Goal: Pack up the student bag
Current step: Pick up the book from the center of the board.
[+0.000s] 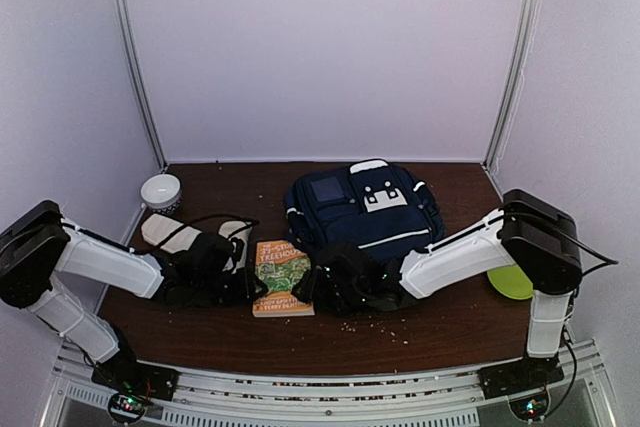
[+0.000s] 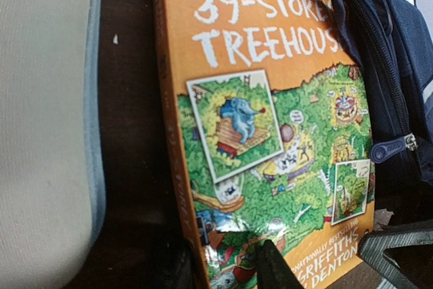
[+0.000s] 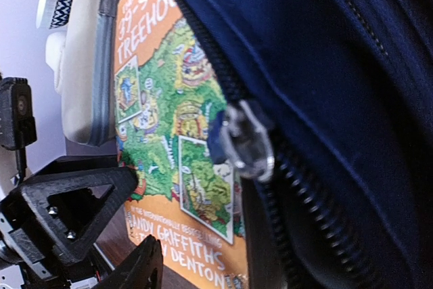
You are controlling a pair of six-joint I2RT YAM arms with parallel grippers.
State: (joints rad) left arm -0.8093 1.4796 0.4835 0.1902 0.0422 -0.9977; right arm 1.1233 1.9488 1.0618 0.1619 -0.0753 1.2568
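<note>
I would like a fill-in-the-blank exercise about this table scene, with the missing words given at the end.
1. The book beside the student bag has an ___ cover.
2. Its title ends with the word ___.
3. The white bowl stands in the far ___ corner of the table.
4. The flat disc at the right edge is ___ in colour.
Missing words: orange; Treehouse; left; green.

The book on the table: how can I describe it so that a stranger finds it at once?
Find the navy backpack in the middle of the table. The book lies flat at its near left corner, beside a beige pouch. Only it has an orange cover with a green treehouse drawing.
</note>
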